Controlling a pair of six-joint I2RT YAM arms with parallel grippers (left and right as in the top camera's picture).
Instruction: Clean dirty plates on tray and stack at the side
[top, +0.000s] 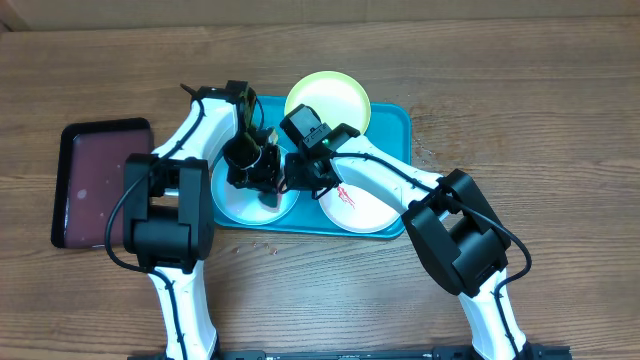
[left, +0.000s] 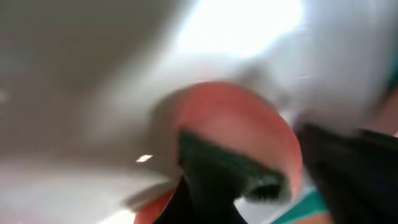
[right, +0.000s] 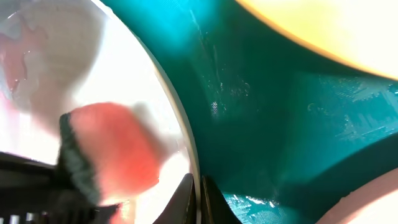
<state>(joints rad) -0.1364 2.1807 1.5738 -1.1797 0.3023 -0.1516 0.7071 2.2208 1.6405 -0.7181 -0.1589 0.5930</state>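
Observation:
The teal tray (top: 395, 125) holds three plates. A yellow-green plate (top: 328, 98) lies at the back, partly over the tray's far edge. A white plate (top: 358, 208) with a red smear sits at the front right. A pale plate (top: 240, 200) lies at the front left. My left gripper (top: 266, 178) is shut on a red sponge (left: 239, 134) with a dark green scrub side, pressed onto the pale plate (left: 93, 74). My right gripper (right: 198, 198) is shut on that plate's rim (right: 180, 134), one finger inside and one outside. In the right wrist view the sponge (right: 115, 155) rests on the plate beside the tray floor (right: 267, 112).
A smaller dark maroon tray (top: 100, 185) lies on the wooden table left of the teal tray. The two arms meet over the teal tray's left half. Small crumbs dot the table in front of the tray.

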